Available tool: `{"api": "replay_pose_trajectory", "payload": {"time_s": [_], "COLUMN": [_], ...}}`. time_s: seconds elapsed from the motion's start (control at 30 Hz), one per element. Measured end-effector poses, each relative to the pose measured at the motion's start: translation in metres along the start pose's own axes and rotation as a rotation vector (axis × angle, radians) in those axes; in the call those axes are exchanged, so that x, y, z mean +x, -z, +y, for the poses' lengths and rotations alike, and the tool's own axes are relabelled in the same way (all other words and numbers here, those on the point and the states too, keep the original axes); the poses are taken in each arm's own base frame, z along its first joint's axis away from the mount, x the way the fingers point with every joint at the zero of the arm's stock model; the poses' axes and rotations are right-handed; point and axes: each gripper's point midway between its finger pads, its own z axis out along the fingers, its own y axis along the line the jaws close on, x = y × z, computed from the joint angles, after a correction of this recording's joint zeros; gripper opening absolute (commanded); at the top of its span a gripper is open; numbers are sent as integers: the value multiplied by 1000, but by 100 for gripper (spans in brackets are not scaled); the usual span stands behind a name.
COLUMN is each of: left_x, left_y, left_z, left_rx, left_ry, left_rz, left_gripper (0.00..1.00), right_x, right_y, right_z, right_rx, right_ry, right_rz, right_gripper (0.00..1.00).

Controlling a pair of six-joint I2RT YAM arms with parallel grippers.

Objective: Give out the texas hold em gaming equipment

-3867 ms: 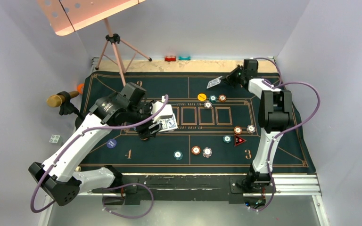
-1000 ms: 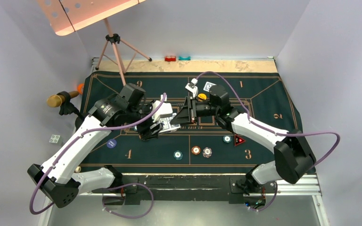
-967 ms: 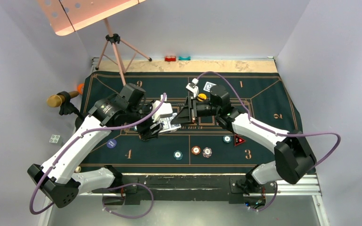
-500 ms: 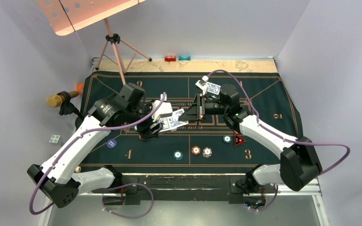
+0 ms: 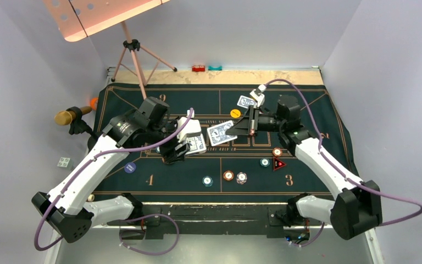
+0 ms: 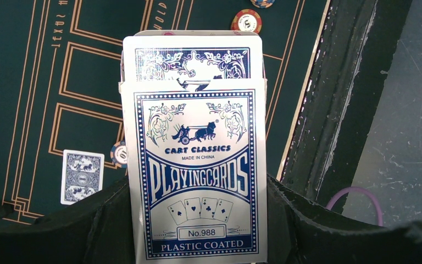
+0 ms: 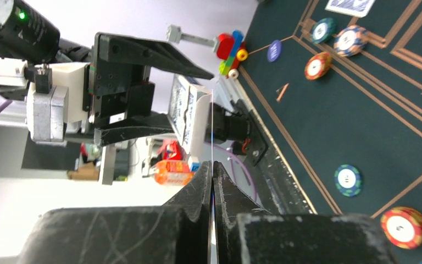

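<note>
My left gripper (image 5: 185, 145) is shut on a blue-and-white playing card box (image 5: 196, 144) above the mat's left-centre. In the left wrist view the box (image 6: 195, 170) fills the gap between the fingers, and cards (image 6: 192, 55) stick out of its top. My right gripper (image 5: 248, 125) is shut on a single card (image 5: 221, 133), held just right of the box. That card shows edge-on (image 7: 212, 126) in the right wrist view, pinched between the jaws (image 7: 212, 177). Another card (image 5: 245, 101) lies on the mat by a yellow disc (image 5: 234, 113). Striped chips (image 5: 228, 175) and the red triangle marker (image 5: 278, 164) lie nearer me.
The green felt mat (image 5: 318, 104) covers the table. A tripod stand (image 5: 134, 60) rises at the back left, with a gold-headed microphone (image 5: 68, 115) at the mat's left edge. Red and teal blocks (image 5: 206, 68) sit at the far edge. A blue disc (image 5: 130, 167) lies at the left.
My right gripper has closed on one card at the box and drawn it out to the right, away from the left gripper. The left arm has stayed put with the box.
</note>
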Motion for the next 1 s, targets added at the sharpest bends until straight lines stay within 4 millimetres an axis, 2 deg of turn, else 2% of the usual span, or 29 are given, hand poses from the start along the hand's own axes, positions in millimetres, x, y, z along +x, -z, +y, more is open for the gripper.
{"api": "replay_pose_trajectory", "payload": {"time_s": [0.17, 0.23, 0.3, 0.53, 0.63, 0.93, 1.0], "left_x": [0, 0, 0, 0, 1, 2, 2], "left_y": [0, 0, 0, 0, 0, 2, 2], "left_z": [0, 0, 0, 0, -1, -3, -3], "left_rx": [0, 0, 0, 1, 3, 9, 10], "left_ry": [-1, -1, -1, 0, 1, 4, 4], "left_rz": [-1, -1, -1, 0, 3, 6, 6], "left_gripper": [0, 0, 0, 0, 0, 0, 0], "right_x": [-15, -15, -8, 32, 37, 31, 32], "right_y": [30, 37, 40, 44, 48, 59, 59], "right_z": [-20, -34, -53, -151, -179, -215, -222], "right_rx": [83, 120, 164, 424, 524, 677, 690], "right_ry": [-4, -15, -45, -238, -275, -235, -244], "right_rz": [-79, -96, -98, -86, -95, -144, -135], "right_gripper": [0, 0, 0, 0, 0, 0, 7]}}
